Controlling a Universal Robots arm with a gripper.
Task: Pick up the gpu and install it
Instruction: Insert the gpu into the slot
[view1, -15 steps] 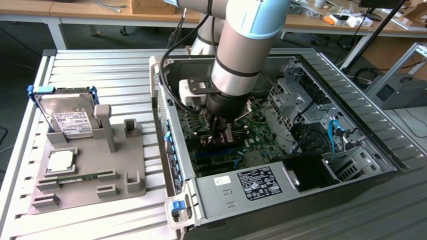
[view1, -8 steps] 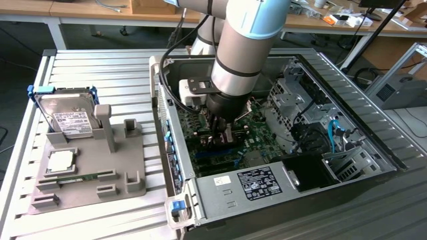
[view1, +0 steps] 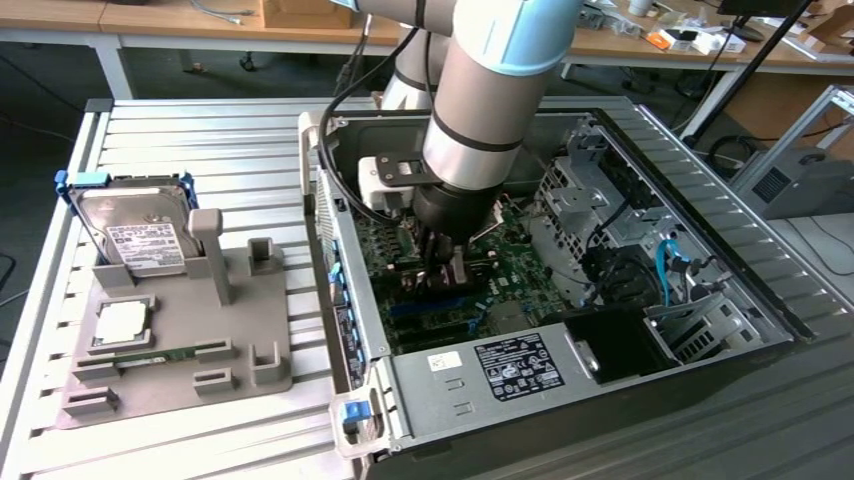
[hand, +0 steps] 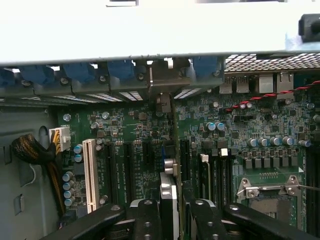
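The gpu (hand: 168, 192) appears edge-on in the wrist view, a thin card standing upright over the motherboard's expansion slots. Its metal end bracket (hand: 162, 82) reaches the rear wall of the case, between the blue slot latches. My gripper (hand: 175, 206) is shut on the card, with one black finger (hand: 146, 217) on each side of it. In the exterior view the gripper (view1: 447, 262) is down inside the open computer case (view1: 534, 385), over the green motherboard (view1: 514, 265). The card (view1: 458, 270) shows there as a dark sliver between the fingers.
A grey fixture tray (view1: 174, 375) beside the case holds a silver hard drive (view1: 134, 235), a square chip (view1: 120, 320) and a RAM stick (view1: 174, 355). A white slot (hand: 90, 172), cable bundle (hand: 32, 150) and CPU socket (hand: 272, 192) flank the card. Drive cages (view1: 594, 200) crowd the case.
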